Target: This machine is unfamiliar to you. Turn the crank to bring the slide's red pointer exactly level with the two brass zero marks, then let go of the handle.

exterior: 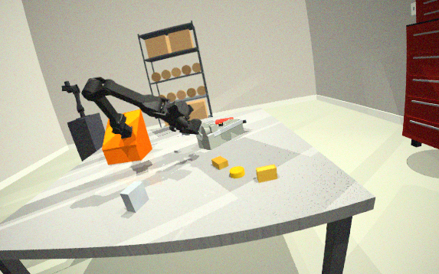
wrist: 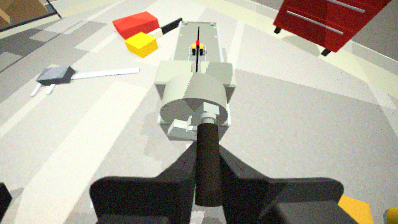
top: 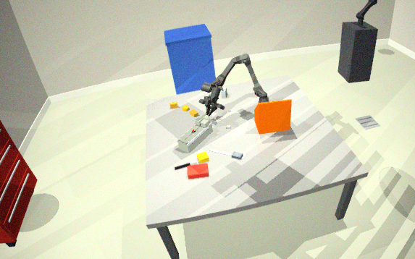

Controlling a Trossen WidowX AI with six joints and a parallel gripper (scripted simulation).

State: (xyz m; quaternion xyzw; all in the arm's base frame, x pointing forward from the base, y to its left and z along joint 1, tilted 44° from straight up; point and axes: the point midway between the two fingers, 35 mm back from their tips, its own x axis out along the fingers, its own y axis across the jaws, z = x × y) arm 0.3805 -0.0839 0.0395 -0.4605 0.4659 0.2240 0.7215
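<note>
— Since you have the wrist view up, what does the machine [wrist: 196,75] look like?

— A long pale grey box with a round drum [wrist: 194,95] at the near end and a dark handle [wrist: 208,165] sticking out of it toward the camera. Along its top runs a slot with a small red pointer [wrist: 198,46] partway down; brass bits sit right beside it, too small to judge whether they line up.

— And the gripper [wrist: 209,172]?

— Nearly closed, its two dark fingers clamped on the handle from either side.

— Where is the machine?

— On the table [top: 266,188], toward the back left, between three yellow blocks [top: 184,108] and a red block [top: 198,171].

— Anything in containers?

— The shelf [exterior: 175,73] behind the table holds cardboard boxes and rolls.
</note>
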